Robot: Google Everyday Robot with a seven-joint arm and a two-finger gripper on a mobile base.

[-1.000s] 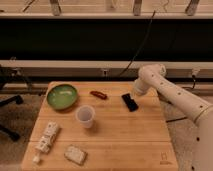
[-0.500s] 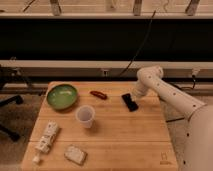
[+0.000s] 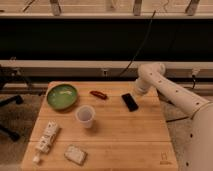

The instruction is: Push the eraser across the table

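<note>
We saw the gripper low near the table's far right corner, just right of the eraser. The eraser lay flat near the far edge, right of the red oblong

table under eraser, pincer

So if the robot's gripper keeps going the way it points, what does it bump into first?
Most likely the eraser. The gripper sits at the eraser's far right end, aimed almost straight down at the table. Past the eraser, the table top lies roughly along that line, though depth is hard to judge.
</note>
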